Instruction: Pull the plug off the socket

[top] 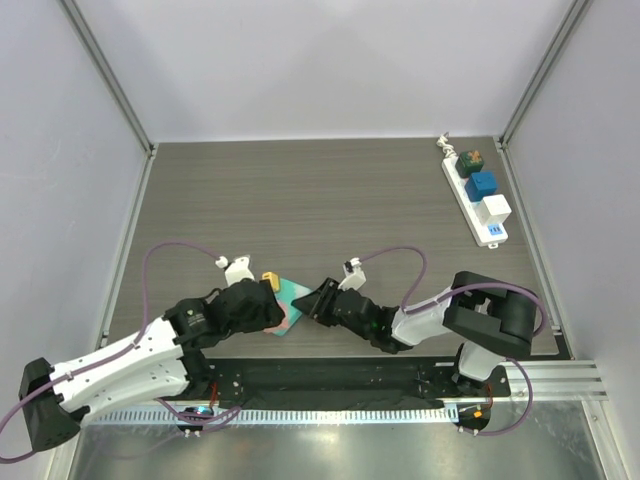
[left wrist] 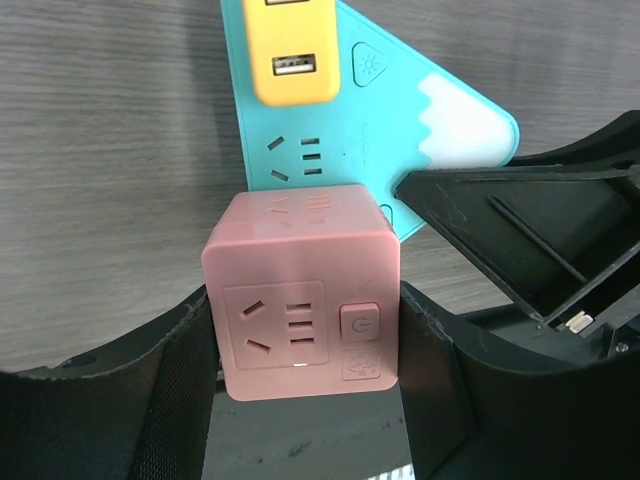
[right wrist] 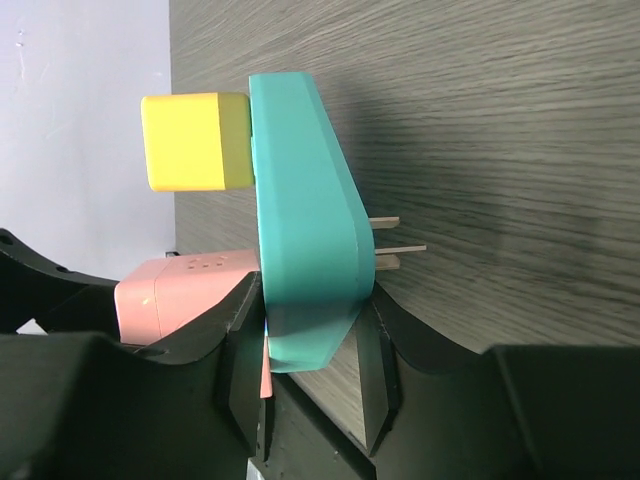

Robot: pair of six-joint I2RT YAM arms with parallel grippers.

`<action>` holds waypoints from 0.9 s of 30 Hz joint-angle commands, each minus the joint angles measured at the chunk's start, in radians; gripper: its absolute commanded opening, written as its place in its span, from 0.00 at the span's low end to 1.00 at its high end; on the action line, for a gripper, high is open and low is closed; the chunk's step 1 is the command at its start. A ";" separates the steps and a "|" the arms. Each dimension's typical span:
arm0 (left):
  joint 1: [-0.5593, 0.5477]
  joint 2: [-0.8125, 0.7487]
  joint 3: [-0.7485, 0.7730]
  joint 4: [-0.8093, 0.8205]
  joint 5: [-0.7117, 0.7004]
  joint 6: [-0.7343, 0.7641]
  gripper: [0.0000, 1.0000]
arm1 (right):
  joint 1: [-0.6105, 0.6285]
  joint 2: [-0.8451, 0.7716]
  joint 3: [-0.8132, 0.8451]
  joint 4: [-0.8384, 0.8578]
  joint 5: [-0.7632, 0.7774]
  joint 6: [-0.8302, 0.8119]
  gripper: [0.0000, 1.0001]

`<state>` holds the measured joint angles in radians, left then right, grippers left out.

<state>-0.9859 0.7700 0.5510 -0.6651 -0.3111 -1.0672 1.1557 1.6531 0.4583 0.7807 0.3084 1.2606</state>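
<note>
Long white power strip (top: 492,233) at far right corner of table (top: 300,190), hard plastic. Three boxy plugs (top: 481,185) seated in it, untouched; pull judged not begun.

Near edge: left gripper (left wrist: 305,340) clamps matte pink cube (left wrist: 300,290). Right gripper (right wrist: 310,350) pinched on teal triangular block (right wrist: 300,200): smooth, rounded rim, metal prongs (right wrist: 395,245) behind. Cube looks pressed against block.

The cube (left wrist: 300,290) is pink, adapter (left wrist: 290,50) yellow, block (left wrist: 440,130) teal, socket (top: 453,172) white.
</note>
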 commanded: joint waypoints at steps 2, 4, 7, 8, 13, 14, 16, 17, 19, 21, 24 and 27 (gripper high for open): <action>-0.031 0.014 0.211 0.063 0.006 0.039 0.00 | 0.006 0.011 0.019 -0.339 0.166 -0.093 0.01; -0.074 0.083 0.297 -0.084 -0.060 0.067 0.00 | 0.010 0.005 0.029 -0.356 0.181 -0.109 0.01; -0.128 0.166 0.320 -0.058 -0.059 0.088 0.00 | 0.016 0.005 0.059 -0.409 0.214 -0.124 0.01; -0.144 0.179 0.313 -0.026 -0.042 0.095 0.00 | 0.021 0.001 0.066 -0.432 0.225 -0.127 0.01; -0.149 0.095 0.189 0.249 0.107 0.127 0.00 | 0.021 -0.033 0.025 -0.399 0.227 -0.115 0.01; -0.149 0.062 0.167 0.304 0.096 0.127 0.00 | 0.018 -0.045 -0.010 -0.353 0.215 -0.113 0.01; -0.149 -0.040 0.133 0.309 0.034 0.131 0.00 | 0.016 -0.079 -0.038 -0.315 0.206 -0.115 0.01; -0.149 -0.069 0.129 0.289 0.018 0.139 0.00 | 0.015 -0.093 -0.064 -0.301 0.198 -0.115 0.01; -0.149 -0.148 0.113 0.268 -0.016 0.151 0.00 | 0.009 -0.125 -0.098 -0.252 0.179 -0.116 0.01; -0.149 -0.208 0.098 0.254 -0.026 0.153 0.00 | -0.007 -0.150 -0.141 -0.187 0.150 -0.110 0.01; -0.149 -0.254 0.053 0.265 -0.010 0.150 0.00 | -0.039 -0.162 -0.185 -0.106 0.088 -0.101 0.01; -0.149 -0.293 -0.002 0.266 0.020 0.154 0.00 | -0.065 -0.164 -0.210 -0.041 0.040 -0.084 0.01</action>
<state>-1.1130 0.5274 0.5407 -0.6140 -0.3847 -0.9440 1.1301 1.4532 0.3096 0.8658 0.3275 1.2606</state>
